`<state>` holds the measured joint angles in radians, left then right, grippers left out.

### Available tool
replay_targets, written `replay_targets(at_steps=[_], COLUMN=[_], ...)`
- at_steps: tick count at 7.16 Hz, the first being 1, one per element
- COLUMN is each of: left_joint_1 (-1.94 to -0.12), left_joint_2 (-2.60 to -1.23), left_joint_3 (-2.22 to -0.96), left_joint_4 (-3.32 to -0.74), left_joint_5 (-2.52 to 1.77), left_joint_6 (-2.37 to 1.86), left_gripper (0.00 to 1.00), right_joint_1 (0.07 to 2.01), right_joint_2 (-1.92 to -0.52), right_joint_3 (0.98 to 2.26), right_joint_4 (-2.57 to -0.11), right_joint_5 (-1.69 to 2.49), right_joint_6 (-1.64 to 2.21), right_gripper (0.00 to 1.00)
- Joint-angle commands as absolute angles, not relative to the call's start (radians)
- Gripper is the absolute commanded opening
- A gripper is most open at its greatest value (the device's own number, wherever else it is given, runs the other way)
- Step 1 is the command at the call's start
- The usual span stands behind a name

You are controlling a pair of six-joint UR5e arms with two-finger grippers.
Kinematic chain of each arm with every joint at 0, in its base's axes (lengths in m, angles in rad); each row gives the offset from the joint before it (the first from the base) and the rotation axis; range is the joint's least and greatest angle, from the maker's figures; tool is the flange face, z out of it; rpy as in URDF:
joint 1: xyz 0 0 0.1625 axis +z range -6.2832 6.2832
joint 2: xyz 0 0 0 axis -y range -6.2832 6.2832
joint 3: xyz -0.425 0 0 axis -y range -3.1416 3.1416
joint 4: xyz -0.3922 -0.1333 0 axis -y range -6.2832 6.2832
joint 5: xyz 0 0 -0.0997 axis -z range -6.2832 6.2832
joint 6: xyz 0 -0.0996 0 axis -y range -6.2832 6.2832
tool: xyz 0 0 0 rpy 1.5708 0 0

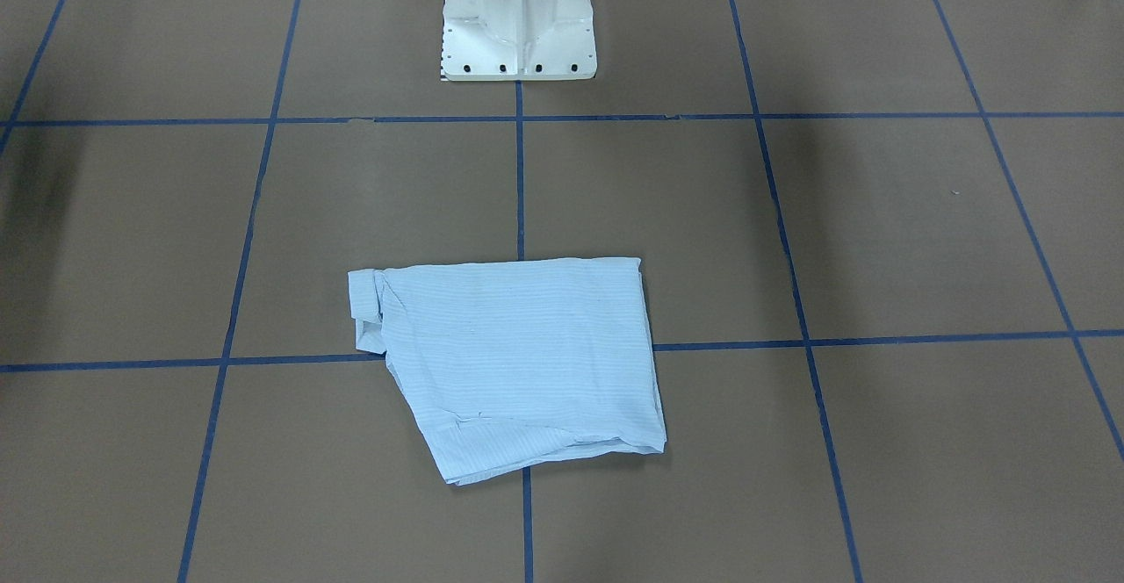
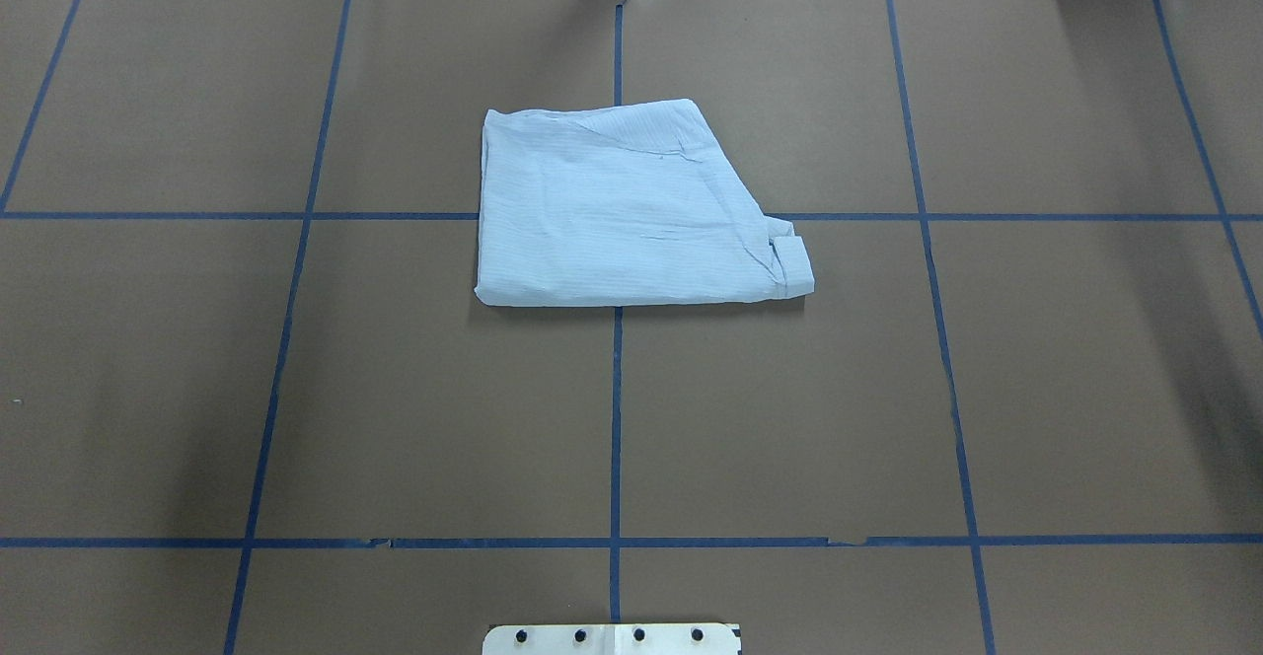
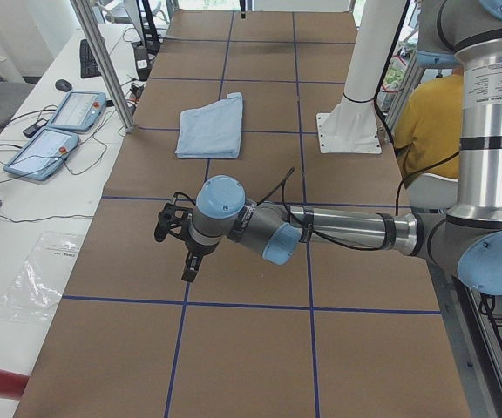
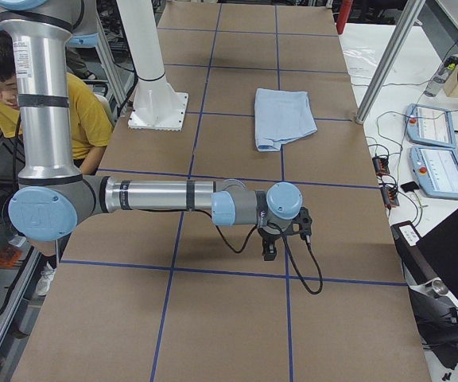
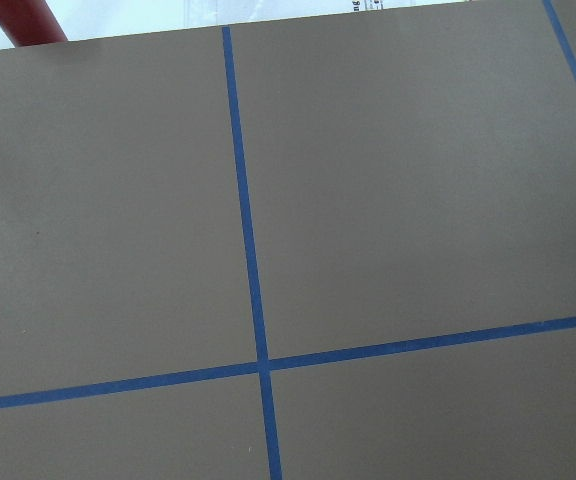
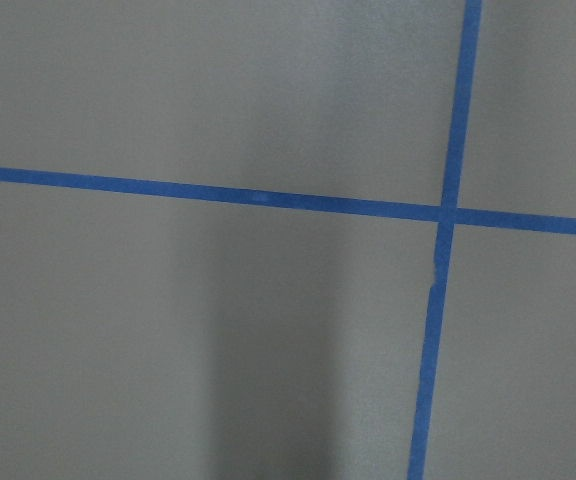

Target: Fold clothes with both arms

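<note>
Folded light blue finely striped cloth shirt point(image 2: 622, 211) lies flat on brown blue-taped tabletop point(image 2: 1085, 389) nr far edge; left gripper point(image 3: 187, 264) & right gripper point(image 4: 270, 251) hover well apart from it, spread or pressed together can't tell.

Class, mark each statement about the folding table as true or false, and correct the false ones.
1. The shirt lies folded in a compact bundle on the table. True.
2. One arm is gripping the shirt. False: the left arm and the right arm both reach over bare table, well apart from the shirt.
3. The shirt covers a crossing of the blue tape lines. True.
4. The shirt rests against the white pedestal base. False: bare table lies between them.
5. A person in a yellow top is beside the table. True.
</note>
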<state>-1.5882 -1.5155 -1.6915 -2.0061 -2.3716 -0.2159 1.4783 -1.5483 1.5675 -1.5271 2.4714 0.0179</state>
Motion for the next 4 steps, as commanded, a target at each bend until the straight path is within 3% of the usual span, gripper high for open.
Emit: replay_targets(at_steps=[1, 4], left_joint_1=[-1.588, -1.586], left_joint_2=[-1.503, -1.511], left_joint_3=[-1.687, -1.701], left_joint_4=[-2.009, -2.010], left_joint_5=[-2.368, -2.373], left_joint_6=[-0.218, -0.213], left_gripper=[1.00, 1.00], right_joint_1=[1.477, 1.479], right_joint_2=[-1.546, -1.548], right_joint_3=[1.562, 1.562], right_joint_4=[-1.526, -1.526], right_joint_5=[2.418, 2.387], right_joint_6=[0.015, 0.017], right_gripper=[1.00, 1.00])
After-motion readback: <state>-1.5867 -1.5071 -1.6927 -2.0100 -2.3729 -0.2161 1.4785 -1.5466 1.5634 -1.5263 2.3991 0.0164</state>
